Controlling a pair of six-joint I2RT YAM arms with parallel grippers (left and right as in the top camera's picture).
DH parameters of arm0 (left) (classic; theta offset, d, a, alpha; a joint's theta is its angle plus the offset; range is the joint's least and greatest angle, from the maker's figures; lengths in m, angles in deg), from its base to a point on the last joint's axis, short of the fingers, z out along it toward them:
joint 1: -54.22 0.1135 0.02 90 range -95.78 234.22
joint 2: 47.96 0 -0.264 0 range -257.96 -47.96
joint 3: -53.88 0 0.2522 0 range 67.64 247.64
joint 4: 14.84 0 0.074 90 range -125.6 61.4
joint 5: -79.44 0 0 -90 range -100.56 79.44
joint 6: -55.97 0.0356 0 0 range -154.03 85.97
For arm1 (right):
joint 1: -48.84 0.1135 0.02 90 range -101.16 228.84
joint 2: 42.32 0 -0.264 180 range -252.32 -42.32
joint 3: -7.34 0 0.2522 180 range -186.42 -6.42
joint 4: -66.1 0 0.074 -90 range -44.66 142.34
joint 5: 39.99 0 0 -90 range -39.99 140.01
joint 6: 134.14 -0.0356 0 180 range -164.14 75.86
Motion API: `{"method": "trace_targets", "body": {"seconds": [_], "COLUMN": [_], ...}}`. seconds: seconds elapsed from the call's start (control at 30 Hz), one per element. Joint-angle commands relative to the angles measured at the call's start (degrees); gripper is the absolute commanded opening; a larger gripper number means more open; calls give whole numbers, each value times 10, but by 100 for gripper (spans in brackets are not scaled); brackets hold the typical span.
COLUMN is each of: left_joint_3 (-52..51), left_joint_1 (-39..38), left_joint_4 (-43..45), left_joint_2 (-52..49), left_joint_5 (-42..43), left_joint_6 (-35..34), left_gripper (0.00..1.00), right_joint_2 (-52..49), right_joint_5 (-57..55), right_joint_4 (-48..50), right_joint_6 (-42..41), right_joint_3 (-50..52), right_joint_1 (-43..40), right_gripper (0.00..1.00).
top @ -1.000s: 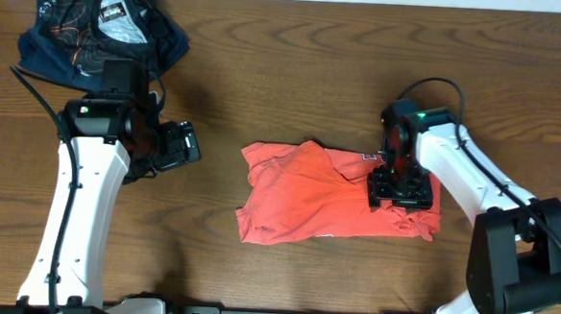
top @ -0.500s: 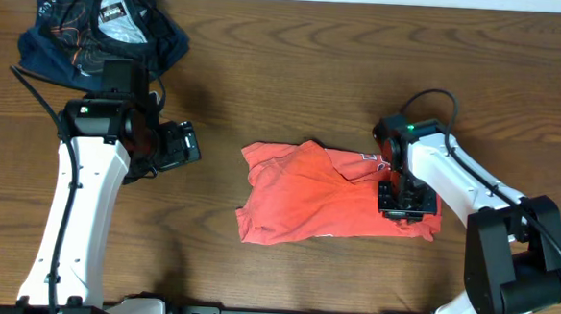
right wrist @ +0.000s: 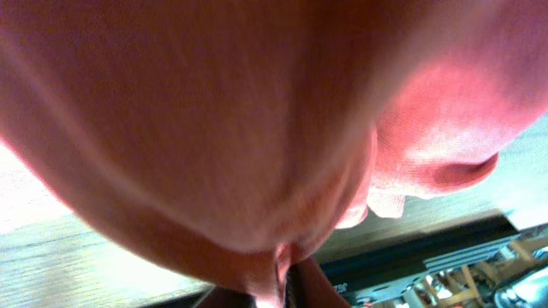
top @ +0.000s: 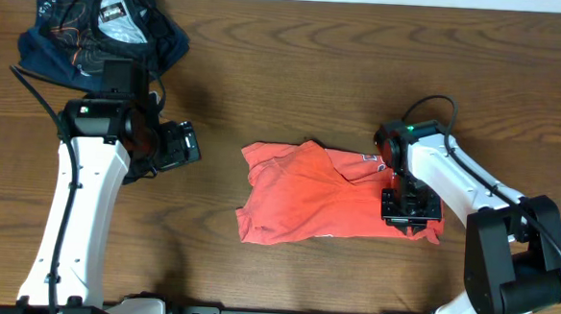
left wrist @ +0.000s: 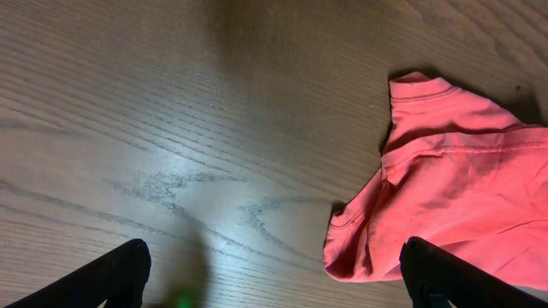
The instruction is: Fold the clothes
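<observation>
The shirt (top: 307,197) lies crumpled in the middle of the table (top: 295,71), a coral-red heap longer left to right than near to far. A loose fold is raised along its far edge, and a bit of white print shows at the far right. Its near left corner spreads a little toward the near edge.

The right gripper (top: 411,204) is down on the shirt's right end, close to the near right corner. In the right wrist view red cloth fills almost everything. A fold of it runs down into the dark fingertips at the bottom, where the jaws are narrow and pinched on the shirt. A strip of table shows past the cloth.

The left gripper (top: 180,144) hangs over bare wood well left of the shirt, touching nothing, its jaws wide apart. Its wrist view shows the two dark tips at the lower corners with table between them. The shirt's left end, with a stitched hem, is at the right side.

A dark garment (top: 100,23) with thin red lines and a grey-white panel sits bunched at the far left corner, well apart from the shirt
</observation>
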Motion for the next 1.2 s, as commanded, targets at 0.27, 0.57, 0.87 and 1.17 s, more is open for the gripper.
{"method": "trace_targets", "body": {"seconds": [0.27, 0.57, 0.87, 1.17], "left_joint_3": [-3, -3, -3, -3], "left_joint_1": [0, 0, 0, 0], "left_joint_4": [-2, 1, -1, -1], "left_joint_2": [-3, -3, -3, -3], "left_joint_5": [-1, -1, -1, -1], "left_joint_6": [0, 0, 0, 0], "left_gripper": [95, 95, 95, 95], "right_joint_2": [28, 91, 40, -26], "right_joint_5": [-5, 2, 98, 177], "right_joint_4": [-13, 39, 118, 152], "right_joint_6": [-30, -14, 89, 117], "right_joint_3": [-37, -98, -96, -94], "right_joint_1": [6, -24, -125, -169], "right_gripper": [47, 61, 21, 5]}}
